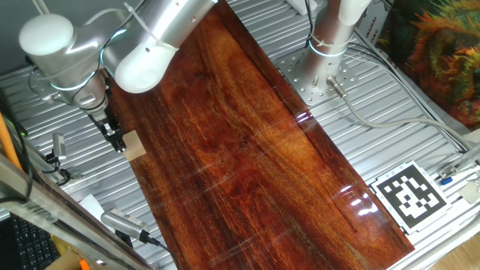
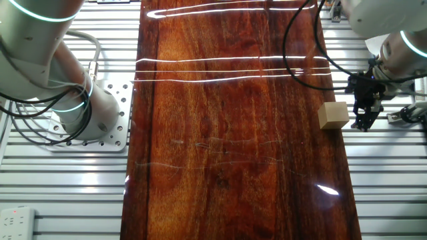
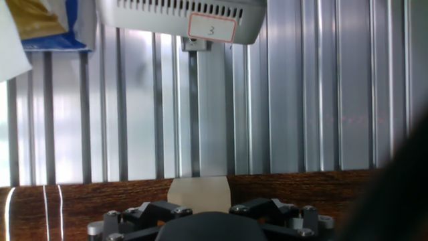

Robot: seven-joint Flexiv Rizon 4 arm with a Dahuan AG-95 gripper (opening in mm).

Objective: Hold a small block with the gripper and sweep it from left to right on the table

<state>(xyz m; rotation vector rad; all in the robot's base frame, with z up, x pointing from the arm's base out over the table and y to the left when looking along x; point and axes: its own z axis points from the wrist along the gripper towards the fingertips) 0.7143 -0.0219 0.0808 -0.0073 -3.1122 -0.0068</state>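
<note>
The small block, a light tan wooden cube, rests at the very edge of the reddish-brown table. In the other fixed view the block is at the right edge of the table. My gripper hangs over that edge, above the block and not around it. From the opposite side the gripper shows a small gap to the cube and holds nothing. In the hand view the block lies straight ahead on the table; the fingertips are hidden there.
A fixed white column stands on a plate beyond the far edge of the board. Cables and a black-and-white marker tag lie on the ribbed metal. A silver camera is mounted near the front edge.
</note>
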